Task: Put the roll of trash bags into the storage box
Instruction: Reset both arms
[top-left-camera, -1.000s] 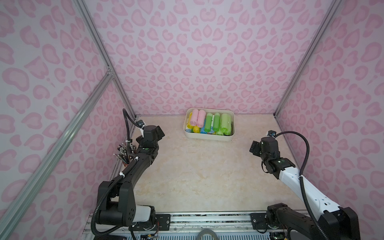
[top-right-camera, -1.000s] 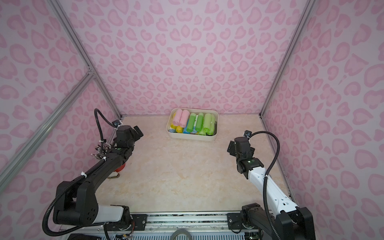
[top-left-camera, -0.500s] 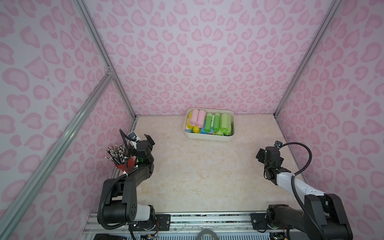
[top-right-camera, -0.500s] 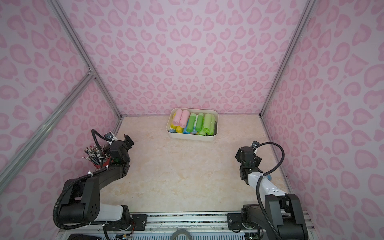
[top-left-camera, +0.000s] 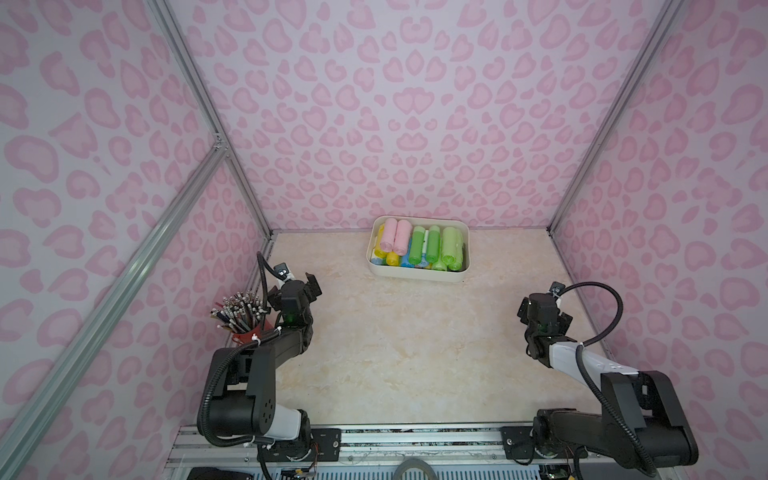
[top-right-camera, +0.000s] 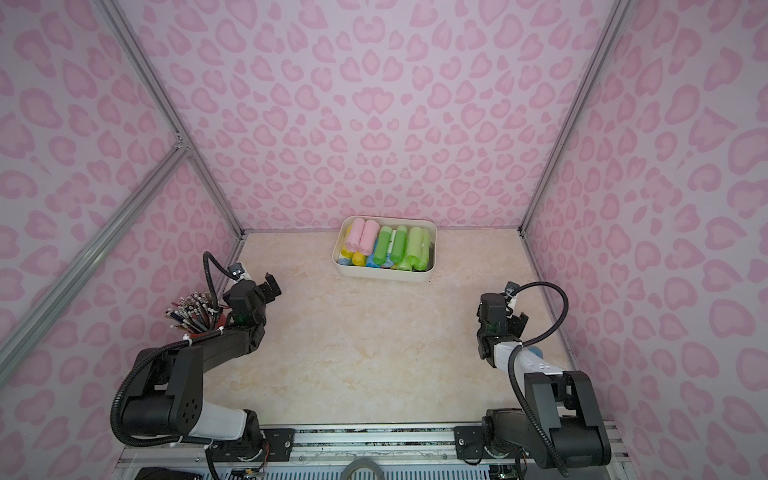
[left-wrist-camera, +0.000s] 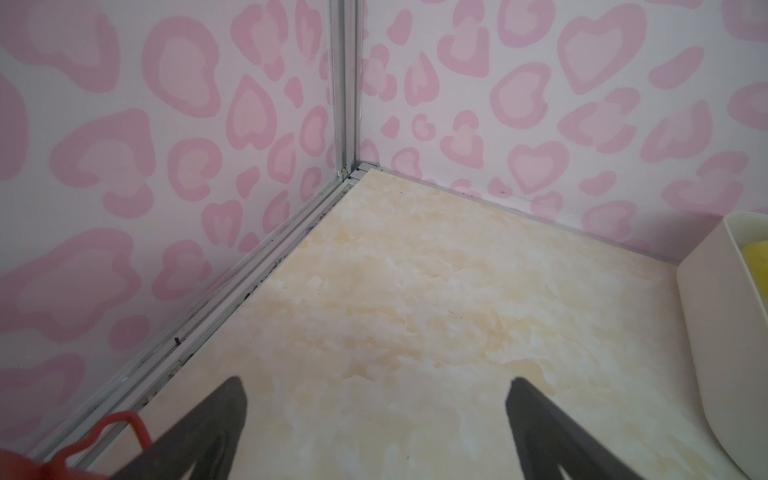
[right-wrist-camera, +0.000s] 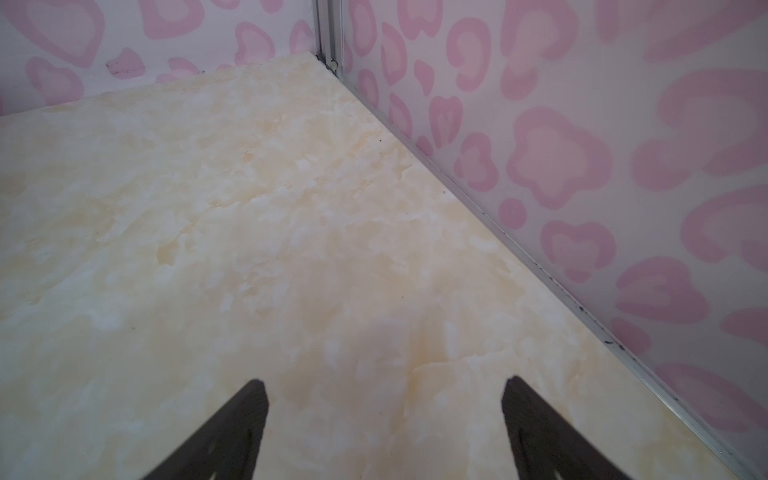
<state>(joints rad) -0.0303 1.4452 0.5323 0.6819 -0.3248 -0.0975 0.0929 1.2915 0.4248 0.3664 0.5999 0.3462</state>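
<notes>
Cream marbled tabletop (top-left-camera: 415, 353), pink heart-print walls (top-left-camera: 395, 104); left fingers (left-wrist-camera: 208, 428) and right fingers (right-wrist-camera: 232, 428) spread wide, empty.

The cream, marble-patterned table (top-left-camera: 395, 353) is carrying at least three things. The box (top-left-camera: 417, 275) is sitting just in front of the back wall, about midway across. The red cup (top-left-camera: 244, 336) of pencils (top-left-camera: 237, 308) is standing at the table's left edge, partly hidden.
</notes>
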